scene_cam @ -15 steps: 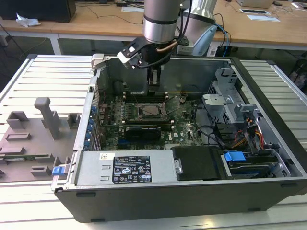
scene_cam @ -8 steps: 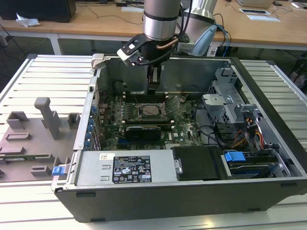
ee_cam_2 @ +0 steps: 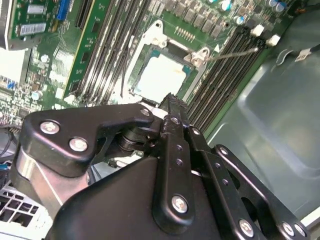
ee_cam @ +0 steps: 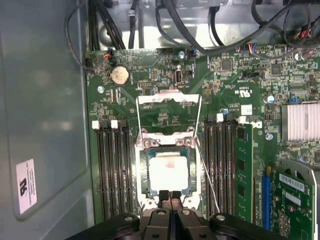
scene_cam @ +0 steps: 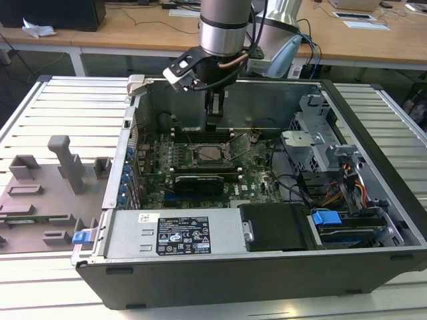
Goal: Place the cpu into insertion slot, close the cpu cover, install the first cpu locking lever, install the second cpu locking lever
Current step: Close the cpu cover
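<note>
Your claw (ee_cam: 169,195) is pinched narrow, tips almost together with nothing between them. In the exterior view it hangs inside the open computer case (scene_cam: 267,273), which sits on the table (scene_cam: 73,107). The cpu (ee_cam: 169,172) is already down in the insertion slot (ee_cam: 142,175), pale top up, right below the claw's tips and just ahead of them. The cpu cover (ee_cam: 168,98) is on the far side of the chip from the claw and looks swung open, with green motherboard (ee_cam: 230,90) showing through its window. One thin locking lever (ee_cam: 207,177) angles out loose beside the claw. In the second wrist view the claw (ee_cam_2: 170,100) sits just short of the chip.
</note>
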### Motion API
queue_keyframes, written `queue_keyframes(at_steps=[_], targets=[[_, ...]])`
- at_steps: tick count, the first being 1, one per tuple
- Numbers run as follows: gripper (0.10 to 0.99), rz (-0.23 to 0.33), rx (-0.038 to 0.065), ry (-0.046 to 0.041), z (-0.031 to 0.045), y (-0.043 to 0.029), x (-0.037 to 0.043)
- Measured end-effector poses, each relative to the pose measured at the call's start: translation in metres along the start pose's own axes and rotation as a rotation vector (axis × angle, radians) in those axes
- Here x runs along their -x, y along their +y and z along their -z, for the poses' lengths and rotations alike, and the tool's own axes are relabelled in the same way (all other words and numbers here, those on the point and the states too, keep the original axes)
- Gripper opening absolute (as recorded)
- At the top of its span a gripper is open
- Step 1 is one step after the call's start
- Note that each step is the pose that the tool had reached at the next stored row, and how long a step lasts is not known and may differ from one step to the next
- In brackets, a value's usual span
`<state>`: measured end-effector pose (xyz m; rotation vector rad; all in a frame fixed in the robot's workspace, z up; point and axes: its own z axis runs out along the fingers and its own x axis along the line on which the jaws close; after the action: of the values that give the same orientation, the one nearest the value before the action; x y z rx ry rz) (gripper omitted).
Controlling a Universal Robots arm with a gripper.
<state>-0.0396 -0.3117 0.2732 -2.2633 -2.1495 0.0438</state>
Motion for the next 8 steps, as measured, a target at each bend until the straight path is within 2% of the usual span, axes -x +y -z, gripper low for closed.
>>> queue_keyframes(at_steps=[5,8], targets=[[0.106,0.0,0.0,0.0002,0.0006,0.0207,-0.0011],[0.106,0.0,-0.001,0.0002,0.0055,0.0242,-0.0013]])
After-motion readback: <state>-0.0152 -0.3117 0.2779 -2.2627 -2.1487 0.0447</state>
